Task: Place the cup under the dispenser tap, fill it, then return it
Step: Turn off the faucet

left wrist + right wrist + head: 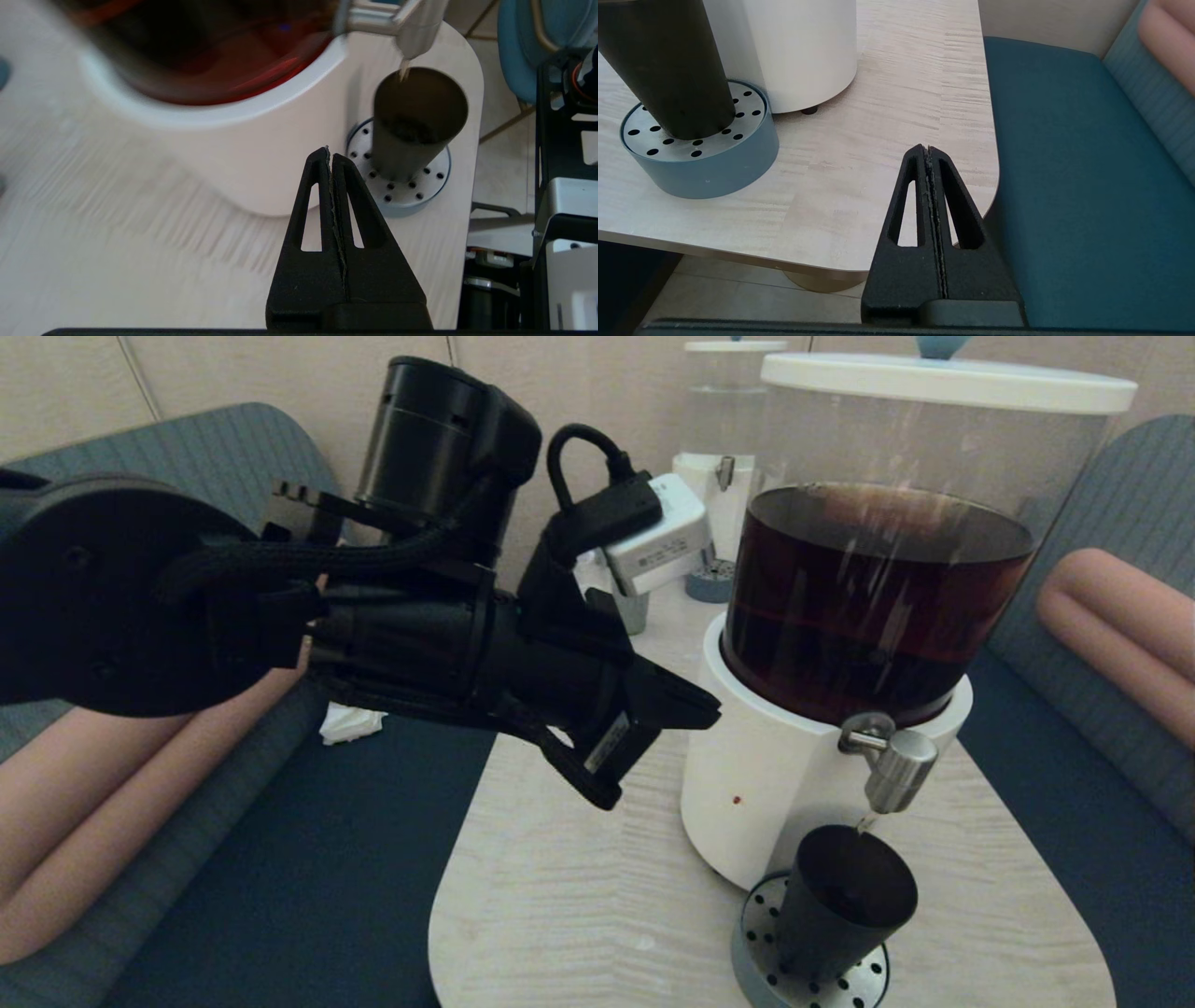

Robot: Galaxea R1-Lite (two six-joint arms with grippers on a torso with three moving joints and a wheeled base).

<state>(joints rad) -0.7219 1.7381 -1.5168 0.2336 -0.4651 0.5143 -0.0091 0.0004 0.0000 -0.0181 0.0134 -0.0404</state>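
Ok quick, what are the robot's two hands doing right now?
Left gripper: fingers shut, holding nothing, up beside the dispenser.
Right gripper: fingers shut, holding nothing, parked by the table edge.

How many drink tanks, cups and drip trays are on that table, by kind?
Drink tanks: 2, the dark-liquid tank and the clear-liquid tank.
Cups: 2, the black cup and the grey-green cup.
Drip trays: 2, front tray and back tray.
Total: 6.

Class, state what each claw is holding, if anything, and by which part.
Nothing: the left claw and right claw are shut and empty; the cup stands alone under the dispenser tap.
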